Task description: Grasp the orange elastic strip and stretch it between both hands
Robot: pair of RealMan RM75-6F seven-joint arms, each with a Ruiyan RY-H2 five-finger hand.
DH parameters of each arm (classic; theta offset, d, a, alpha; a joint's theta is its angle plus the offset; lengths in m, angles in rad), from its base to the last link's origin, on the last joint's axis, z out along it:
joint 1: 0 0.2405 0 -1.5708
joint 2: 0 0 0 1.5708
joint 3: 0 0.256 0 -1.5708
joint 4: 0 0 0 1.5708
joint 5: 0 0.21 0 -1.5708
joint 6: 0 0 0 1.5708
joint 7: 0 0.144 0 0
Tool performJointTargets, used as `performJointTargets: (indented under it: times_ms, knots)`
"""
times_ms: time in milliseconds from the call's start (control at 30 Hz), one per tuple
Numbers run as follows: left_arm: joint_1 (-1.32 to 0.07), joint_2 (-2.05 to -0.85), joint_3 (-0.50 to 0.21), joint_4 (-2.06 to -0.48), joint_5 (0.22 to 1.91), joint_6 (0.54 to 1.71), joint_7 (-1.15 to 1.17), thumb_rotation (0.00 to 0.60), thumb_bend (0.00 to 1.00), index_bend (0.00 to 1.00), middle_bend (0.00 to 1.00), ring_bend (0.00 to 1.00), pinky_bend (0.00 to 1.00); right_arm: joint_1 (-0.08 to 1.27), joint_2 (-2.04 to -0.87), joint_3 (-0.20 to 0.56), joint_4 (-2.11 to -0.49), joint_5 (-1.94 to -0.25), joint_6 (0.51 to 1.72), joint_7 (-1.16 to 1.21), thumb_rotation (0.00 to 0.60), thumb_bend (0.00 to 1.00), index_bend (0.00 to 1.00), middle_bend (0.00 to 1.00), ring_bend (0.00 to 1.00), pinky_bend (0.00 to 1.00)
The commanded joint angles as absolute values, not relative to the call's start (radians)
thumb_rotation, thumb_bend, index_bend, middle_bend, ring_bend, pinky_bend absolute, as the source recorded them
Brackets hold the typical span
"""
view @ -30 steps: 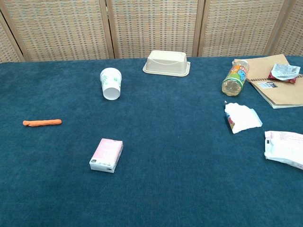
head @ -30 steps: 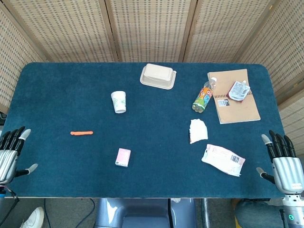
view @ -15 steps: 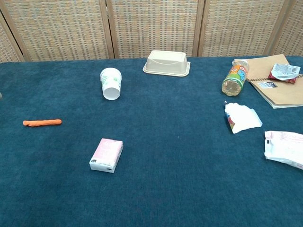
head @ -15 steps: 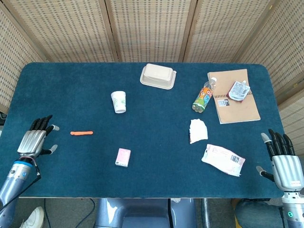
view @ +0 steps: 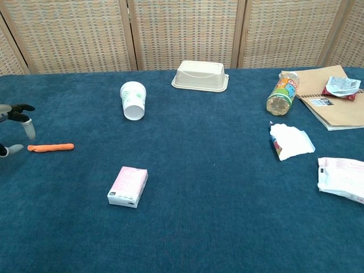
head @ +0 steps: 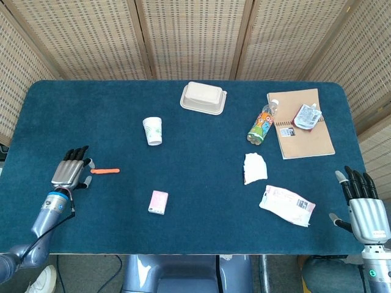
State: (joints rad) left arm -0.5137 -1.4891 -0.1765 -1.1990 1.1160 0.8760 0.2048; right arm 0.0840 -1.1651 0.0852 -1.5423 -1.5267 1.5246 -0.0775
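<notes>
While the left hand [head: 72, 170] hovers open and empty beside it, the orange elastic strip [head: 105, 171] looks light and floppy; pinching its near end seems best.

Orange elastic strip [head: 105, 171] lying flat, unstretched.
It lies crosswise on the table's left side, apparently untouched.

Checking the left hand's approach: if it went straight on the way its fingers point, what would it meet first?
The left hand points toward the table's far side, and nothing lies ahead there. The orange elastic strip sits just to its side, out of that line, though depth is hard to judge.
</notes>
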Motion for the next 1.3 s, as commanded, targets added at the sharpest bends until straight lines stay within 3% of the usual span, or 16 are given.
performJointTargets:
  times_ms: [33,1300]
  knots:
    - [-0.526,-1.505,-0.184,-1.186,1.102,0.873,0.216,0.6,0.44,0.42,0.0,0.0,0.0,0.085,-1.165,0.085,-1.541,-1.525,1.522,-0.076,0.6,0.0,0.0,0.0,0.0,0.0]
    - [-0.574,-1.628,-0.175,-1.032,1.023,0.84,0.233,0.6,0.45,0.49,0.0,0.0,0.0,0.092,-1.17,0.084,-1.523,-1.509,1.502,-0.052,0.6,0.0,0.0,0.0,0.0,0.0]
